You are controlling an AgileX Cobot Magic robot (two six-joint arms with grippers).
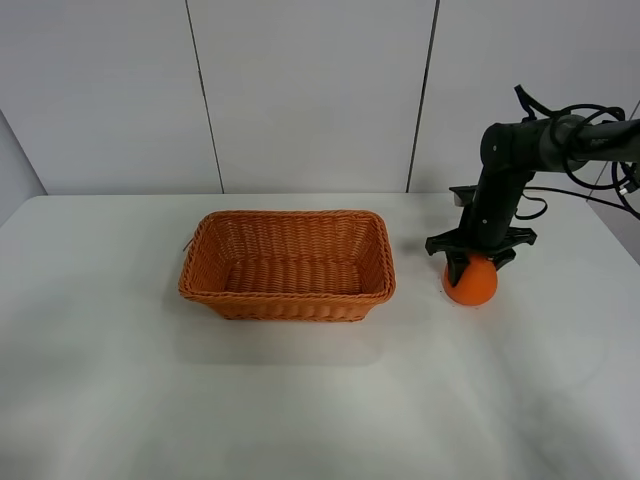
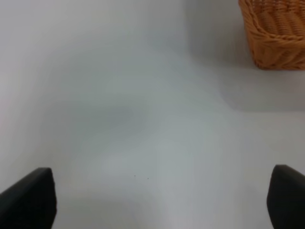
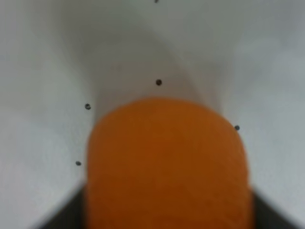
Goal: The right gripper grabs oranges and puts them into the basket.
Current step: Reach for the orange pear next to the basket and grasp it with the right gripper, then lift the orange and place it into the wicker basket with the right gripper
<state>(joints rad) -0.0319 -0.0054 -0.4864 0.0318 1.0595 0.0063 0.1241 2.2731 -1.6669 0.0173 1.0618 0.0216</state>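
Well off on the left, the left gripper (image 2: 159,200) hangs spread wide over the table (image 1: 120,380), holding nothing (it shows only in its own wrist view). Mid-table sits the basket (image 1: 290,305), upright, with nothing inside and its long axis running across the table. To its right, near the short end wall but apart from it, the orange (image 1: 473,285) rests on the table. The right gripper (image 1: 470,266) is down over its top, fingers (image 3: 66,219) against both flanks, clenched on the fruit. So the carry should run leftward from the right arm's side: lift clear of the braided rim, then cross to the open mouth
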